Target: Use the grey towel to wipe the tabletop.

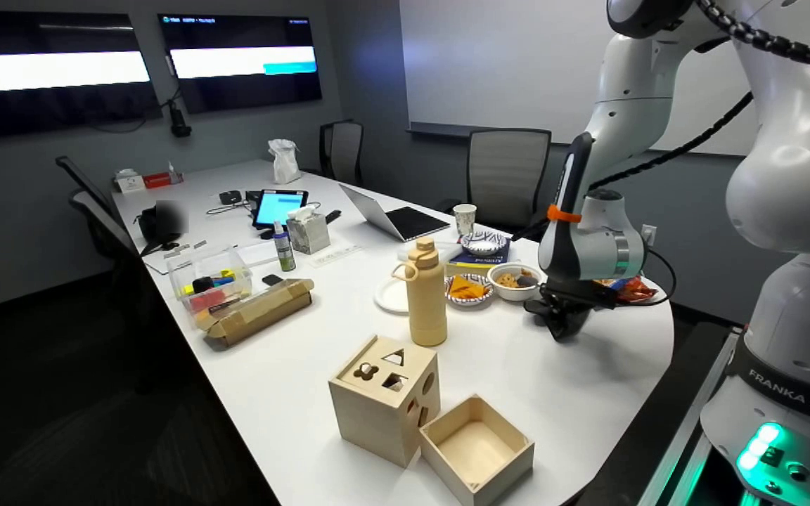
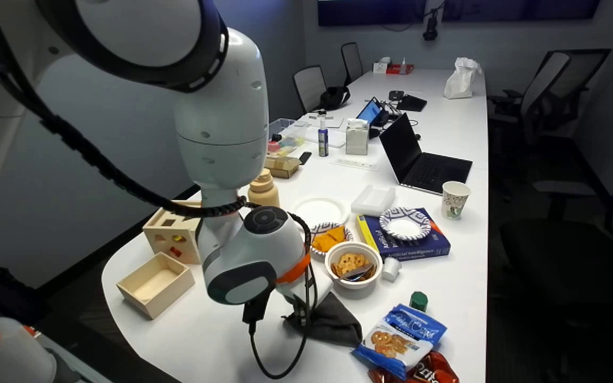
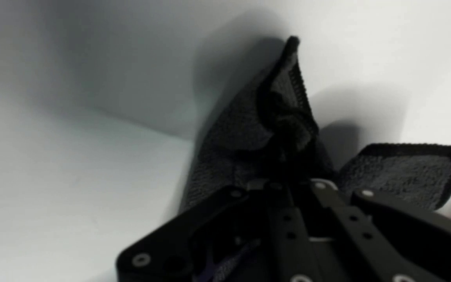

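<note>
The dark grey towel point(image 3: 229, 164) is bunched in the wrist view, with one folded corner standing up and another flap point(image 3: 409, 176) out to the right. My gripper point(image 3: 288, 176) is shut on the towel, and its fingertips are sunk in the cloth and partly hidden. The towel shows under the gripper in both exterior views point(image 1: 565, 325) point(image 2: 338, 322), low over the white tabletop point(image 1: 292, 400) and seeming to touch it. The tabletop also shows in the wrist view point(image 3: 73, 196).
A bowl of snacks point(image 2: 357, 279), a plate of orange chips point(image 2: 329, 239), a blue snack bag point(image 2: 402, 338) and a green cap point(image 2: 419, 301) lie close to the towel. A tan bottle point(image 1: 426, 295), a wooden shape box point(image 1: 384, 400) and an open wooden tray point(image 1: 479, 450) stand nearby.
</note>
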You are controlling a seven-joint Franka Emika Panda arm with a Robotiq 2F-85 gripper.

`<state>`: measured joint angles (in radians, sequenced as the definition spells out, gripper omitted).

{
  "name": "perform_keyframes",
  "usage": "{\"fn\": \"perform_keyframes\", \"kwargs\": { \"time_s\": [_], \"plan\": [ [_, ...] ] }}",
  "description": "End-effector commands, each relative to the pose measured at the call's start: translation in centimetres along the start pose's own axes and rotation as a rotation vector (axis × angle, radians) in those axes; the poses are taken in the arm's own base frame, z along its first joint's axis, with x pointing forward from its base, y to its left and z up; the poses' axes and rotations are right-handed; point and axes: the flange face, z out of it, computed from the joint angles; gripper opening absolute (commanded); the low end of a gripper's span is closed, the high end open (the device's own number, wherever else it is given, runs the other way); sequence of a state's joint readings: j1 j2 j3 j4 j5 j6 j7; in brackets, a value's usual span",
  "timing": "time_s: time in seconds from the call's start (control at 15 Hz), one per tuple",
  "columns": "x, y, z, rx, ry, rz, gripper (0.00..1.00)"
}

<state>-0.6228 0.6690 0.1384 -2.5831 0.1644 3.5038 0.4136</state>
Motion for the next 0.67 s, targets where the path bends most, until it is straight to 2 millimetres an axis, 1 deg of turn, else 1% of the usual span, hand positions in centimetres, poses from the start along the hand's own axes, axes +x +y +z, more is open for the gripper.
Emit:
{"fn": "perform_keyframes", "kwargs": {
  "time_s": [0.0, 0.07, 0.2, 0.4, 0.53, 0.6],
  "plan": [
    [0.5, -1.0, 0.3, 0.009, 0.004, -0.020, 0.32],
    [0.2, -1.1, 0.2, 0.012, 0.001, -0.030, 0.37],
    [-0.4, -1.1, 0.0, 0.014, -0.002, -0.040, 0.51],
    [-1.3, -1.5, -0.4, 0.023, -0.006, -0.061, 0.75],
    [-2.3, -1.7, -1.0, 0.030, -0.008, -0.078, 0.88],
    [-3.1, -1.9, -1.6, 0.027, -0.009, -0.089, 0.97]
  ]
}}
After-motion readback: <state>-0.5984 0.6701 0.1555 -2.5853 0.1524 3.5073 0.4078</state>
